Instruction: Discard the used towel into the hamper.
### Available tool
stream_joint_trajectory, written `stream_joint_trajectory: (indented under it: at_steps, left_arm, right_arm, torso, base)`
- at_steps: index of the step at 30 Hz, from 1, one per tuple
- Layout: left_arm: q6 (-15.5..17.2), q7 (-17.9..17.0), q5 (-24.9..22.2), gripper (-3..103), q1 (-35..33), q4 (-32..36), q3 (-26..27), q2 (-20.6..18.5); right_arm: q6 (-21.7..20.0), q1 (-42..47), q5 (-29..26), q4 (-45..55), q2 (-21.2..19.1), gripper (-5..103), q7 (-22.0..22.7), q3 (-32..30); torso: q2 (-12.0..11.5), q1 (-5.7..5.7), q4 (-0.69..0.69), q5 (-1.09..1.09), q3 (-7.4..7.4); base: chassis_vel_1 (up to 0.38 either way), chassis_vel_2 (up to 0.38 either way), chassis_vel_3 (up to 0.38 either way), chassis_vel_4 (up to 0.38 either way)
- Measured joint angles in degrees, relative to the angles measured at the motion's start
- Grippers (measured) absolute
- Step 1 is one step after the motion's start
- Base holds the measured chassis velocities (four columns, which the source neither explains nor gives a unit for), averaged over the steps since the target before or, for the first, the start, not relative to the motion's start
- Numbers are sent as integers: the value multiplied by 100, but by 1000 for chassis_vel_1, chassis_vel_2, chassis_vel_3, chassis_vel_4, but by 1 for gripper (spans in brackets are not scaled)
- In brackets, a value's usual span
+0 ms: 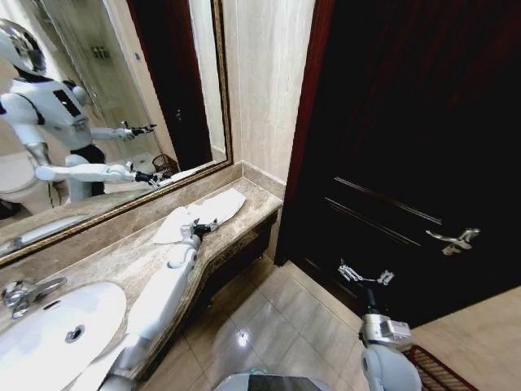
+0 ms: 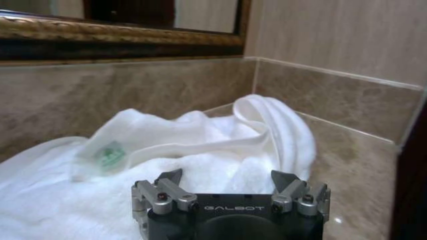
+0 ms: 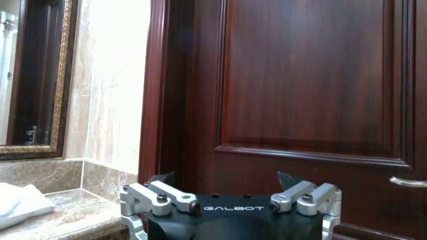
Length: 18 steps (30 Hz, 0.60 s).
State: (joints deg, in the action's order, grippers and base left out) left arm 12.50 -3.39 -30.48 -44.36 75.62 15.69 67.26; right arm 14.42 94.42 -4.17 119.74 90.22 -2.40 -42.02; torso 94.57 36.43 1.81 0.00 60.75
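Towel lies crumpled on the bench, at its end by the wall corner, long axis running along the bench toward that corner. Left gripper sits right at the towel's near edge, fingers spread open, towel dead ahead and under them. Right gripper hangs well away by the door, fingers also open. Left arm clearly nearer. Hamper can't be made out; dark red mesh at the floor corner is cut off.

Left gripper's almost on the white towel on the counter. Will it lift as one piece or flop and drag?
Probably floppy: the towel lies in soft folds and loops on the marble counter. Pinched by the left gripper at one fold, the rest would likely hang and trail. It looks thick, likely easy to grip.
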Motion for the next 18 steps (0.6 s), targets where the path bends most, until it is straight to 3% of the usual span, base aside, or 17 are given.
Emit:
stream_joint_trajectory:
  at_steps: [9,14,18]
  left_arm:
    - [39,71,-32,92,391,-428,-400,-20]
    - [161,-76,-43,96,669,-724,-577,32]
    - [181,-165,-56,84,844,-909,-644,127]
  right_arm:
    - [65,6,-13,-71,15,100,0,-21]
    - [75,1,-29,-98,15,100,1,-49]
    - [83,-13,-44,-116,9,100,4,-67]
  torso:
    - [0,0,0,0,0]
    - [0,0,-1,0,0]
    - [0,0,-1,0,0]
  base:
    - [0,0,0,0]
    - [0,0,0,0]
    - [0,0,0,0]
